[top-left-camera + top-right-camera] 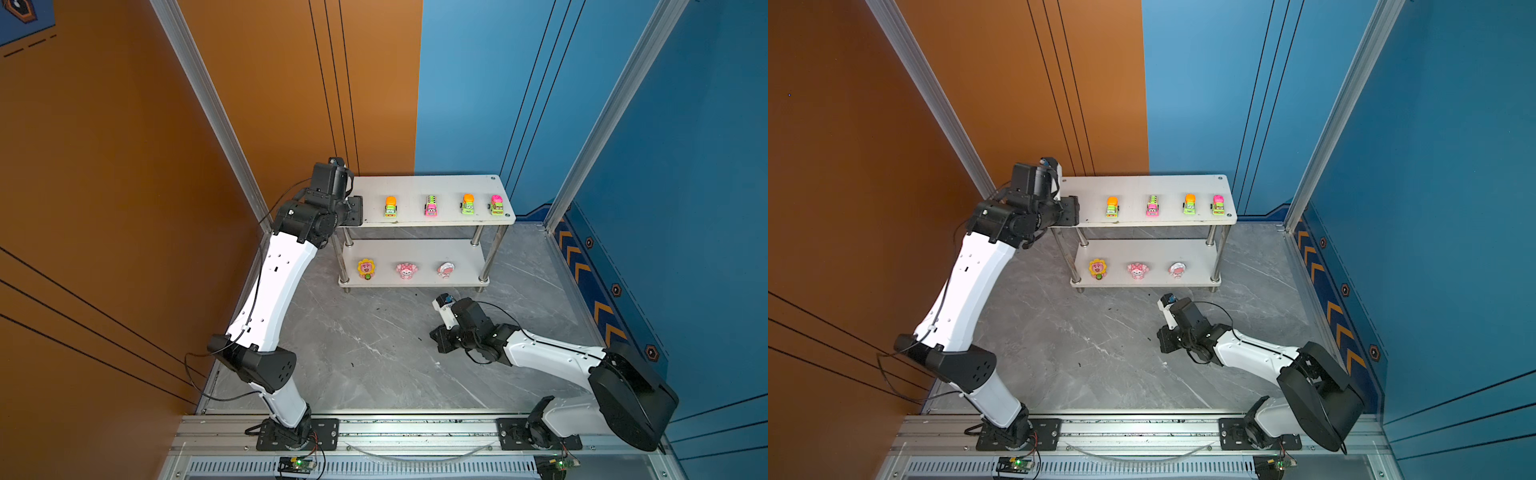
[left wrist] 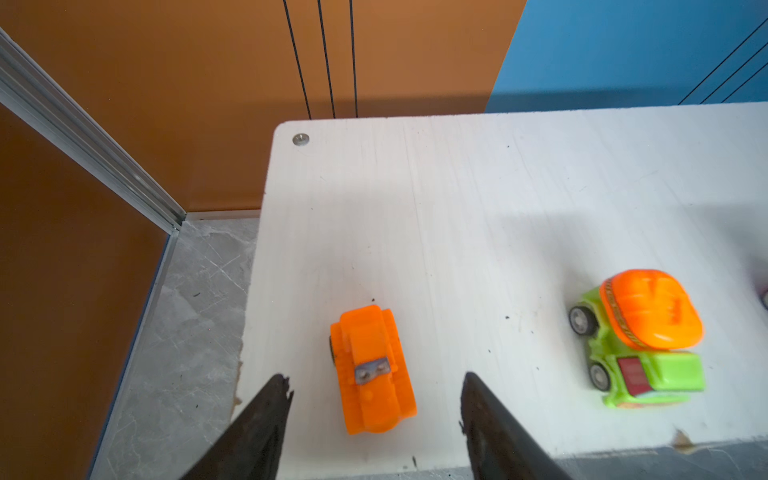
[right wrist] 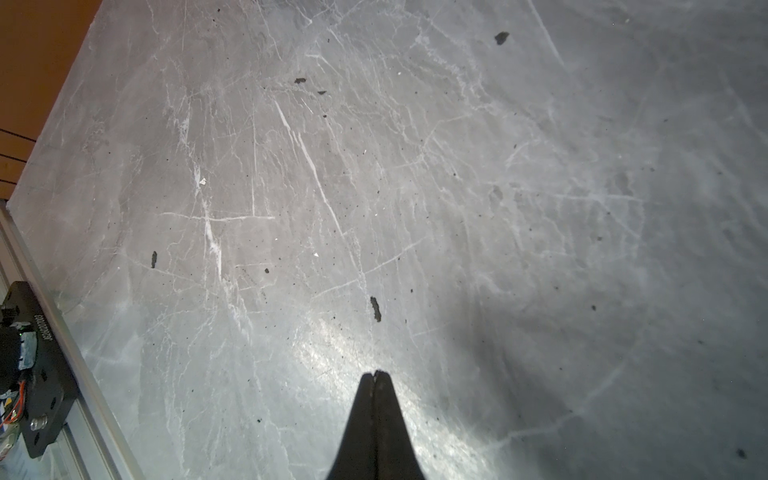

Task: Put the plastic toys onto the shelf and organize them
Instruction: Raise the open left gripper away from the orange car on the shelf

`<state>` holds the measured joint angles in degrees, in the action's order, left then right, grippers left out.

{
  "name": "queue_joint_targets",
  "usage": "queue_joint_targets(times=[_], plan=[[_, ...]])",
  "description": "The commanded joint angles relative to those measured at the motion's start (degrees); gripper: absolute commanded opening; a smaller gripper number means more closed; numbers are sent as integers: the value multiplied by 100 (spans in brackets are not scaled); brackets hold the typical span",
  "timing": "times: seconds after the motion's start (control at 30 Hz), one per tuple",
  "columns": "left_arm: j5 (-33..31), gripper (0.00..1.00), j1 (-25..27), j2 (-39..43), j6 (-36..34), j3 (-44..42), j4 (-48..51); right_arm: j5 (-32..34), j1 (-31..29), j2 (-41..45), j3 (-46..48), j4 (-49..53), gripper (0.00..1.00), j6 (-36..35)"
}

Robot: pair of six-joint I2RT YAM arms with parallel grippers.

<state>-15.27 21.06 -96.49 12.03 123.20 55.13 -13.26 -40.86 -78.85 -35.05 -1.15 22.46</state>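
Ahead of the left gripper [image 2: 376, 378], an orange wall [image 2: 374, 54] is meeting a blue wall [image 2: 623, 45], with thin black lines [image 2: 328, 58] running down the orange. To that gripper's left, an aluminium post [image 2: 83, 129] is slanting down to the grey marbled tabletop [image 2: 178, 311]. Beneath the right gripper [image 3: 376, 374], the tabletop is showing white veins and dark specks [image 3: 375, 309] and is catching a bright glare [image 3: 328, 357]. Well to its right, in a top view, orange chevrons [image 1: 582, 270] are lining the foot of a blue side panel [image 1: 685, 208].
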Motion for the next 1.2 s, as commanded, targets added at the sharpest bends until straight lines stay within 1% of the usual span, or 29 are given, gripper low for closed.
queue_joint_targets(times=[0.0, 0.23, 0.37, 0.53, 0.7, 0.73, 0.77, 0.93, 1.0, 1.17], plan=[[-157, 68, 39, 325, -150, 147, 42, -10, 32, -51, 75, -61, 0, 21], [-19, 75, 65, 121, -218, 51, 41, -54, 32, -107, 77, -97, 1, 57], [155, 76, 65, -138, -245, 175, 43, -37, 32, -80, 77, -71, 1, 31], [217, 72, 47, -364, -254, 262, 41, -56, 26, -47, 84, -61, 1, 22], [227, 65, 8, -456, -239, 284, 46, -55, 26, -2, 99, -53, 1, 22], [239, 64, -3, -472, -232, 295, 41, -54, 206, -2, 102, -48, 1, 22], [249, 64, -8, -483, -244, 294, 45, -60, 209, 7, 103, -44, 1, 22], [332, 53, -21, -517, -269, 310, 41, -55, 219, 15, 106, -44, 1, 22], [338, 50, -15, -526, -272, 310, 42, -55, 219, 11, 112, -35, 1, 22], [354, 50, -19, -516, -280, 276, 46, -54, 228, 12, 112, -35, 1, 22]])
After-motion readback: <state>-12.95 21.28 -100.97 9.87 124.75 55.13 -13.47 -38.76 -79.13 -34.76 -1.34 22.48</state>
